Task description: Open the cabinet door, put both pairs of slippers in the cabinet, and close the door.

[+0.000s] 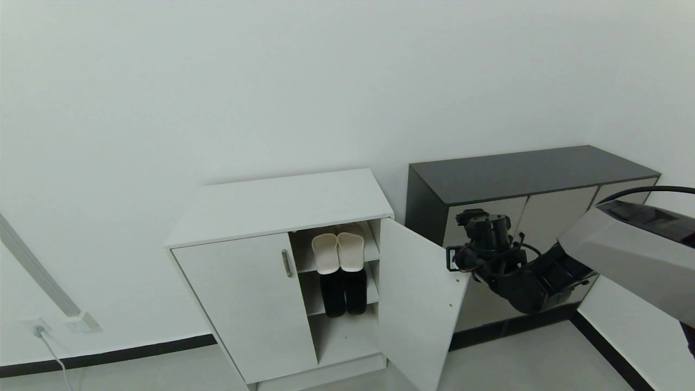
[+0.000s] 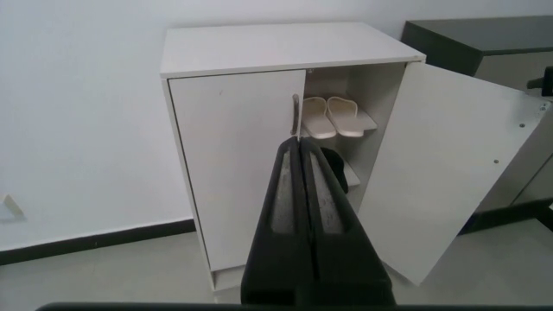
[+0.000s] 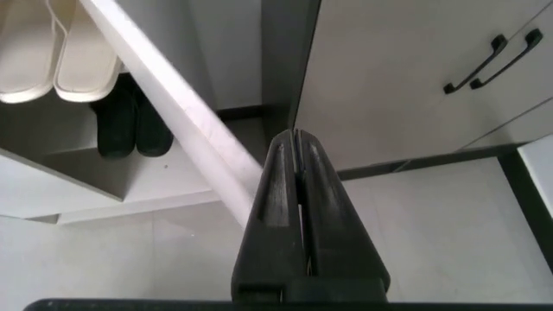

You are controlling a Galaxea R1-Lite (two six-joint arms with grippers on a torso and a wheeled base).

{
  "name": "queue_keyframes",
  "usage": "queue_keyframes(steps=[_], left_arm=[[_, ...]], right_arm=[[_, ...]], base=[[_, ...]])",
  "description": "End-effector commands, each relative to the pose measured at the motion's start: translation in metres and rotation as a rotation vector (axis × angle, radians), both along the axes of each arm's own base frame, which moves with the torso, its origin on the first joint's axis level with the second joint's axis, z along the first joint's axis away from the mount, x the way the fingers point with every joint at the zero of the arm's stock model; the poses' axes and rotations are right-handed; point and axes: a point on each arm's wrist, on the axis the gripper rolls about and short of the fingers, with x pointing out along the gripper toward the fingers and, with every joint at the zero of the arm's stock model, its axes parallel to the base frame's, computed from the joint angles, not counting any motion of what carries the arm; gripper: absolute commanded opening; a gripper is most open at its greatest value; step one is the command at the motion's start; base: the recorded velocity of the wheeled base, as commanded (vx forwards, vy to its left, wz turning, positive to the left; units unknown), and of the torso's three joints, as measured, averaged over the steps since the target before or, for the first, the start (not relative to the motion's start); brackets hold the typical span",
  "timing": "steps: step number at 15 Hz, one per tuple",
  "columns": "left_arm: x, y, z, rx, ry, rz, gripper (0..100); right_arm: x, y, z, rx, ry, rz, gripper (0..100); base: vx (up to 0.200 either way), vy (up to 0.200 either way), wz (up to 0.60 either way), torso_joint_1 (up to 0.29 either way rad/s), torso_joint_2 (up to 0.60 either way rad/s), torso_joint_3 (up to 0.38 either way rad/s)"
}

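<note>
**door close: slip-off and snag risk**

white slippers point(image 1: 337, 252) lie on the top shelf and black slippers point(image 1: 343, 292) on the shelf below, both inside the white cabinet point(image 1: 282, 206). loading looks done; only the close is left. the open door point(image 1: 418, 304) is swung wide toward the robot, and the left door point(image 1: 244, 304) is closed.

right gripper point(image 3: 296, 142) sits at the open door's outer edge, fingers pressed together and holding nothing. left gripper point(image 2: 298, 147) hangs in front of the cabinet, well apart from it, fingers also clenched and empty.

risks, as i judge them:
- contact is a narrow tip on a thin panel edge. a push off-axis could slide past the edge, so the door stalls half open.
- both pairs reach near their shelf fronts. if a heel overhangs, the door could catch it and bounce back. can't tell the overhang from here.
- the dark cabinet point(image 1: 521, 174) is just beside the right arm, leaving little room for the elbow through the swing.
- a hard push could slam the door.
</note>
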Motion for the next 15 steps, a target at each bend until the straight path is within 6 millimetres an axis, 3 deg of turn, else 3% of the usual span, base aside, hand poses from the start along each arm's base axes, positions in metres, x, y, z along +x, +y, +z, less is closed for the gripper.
queue_keyframes(steps=[1,11,15], left_arm=[[0.000,0.000,0.000,-0.001,0.003,0.001,0],[0.000,0.000,0.000,0.001,0.001,0.001,0],[0.000,0.000,0.000,-0.001,0.001,0.001,0]], right_arm=[[0.000,0.000,-0.001,0.001,0.003,0.000,0],[-0.004,0.003,-0.004,-0.012,0.028,0.010,0],[-0.015,0.013,-0.002,-0.015,0.034,0.042,0]], base=[[0.000,0.000,0.00,0.000,0.00,0.000],[0.000,0.000,0.00,0.000,0.00,0.000],[0.000,0.000,0.00,0.000,0.00,0.000]])
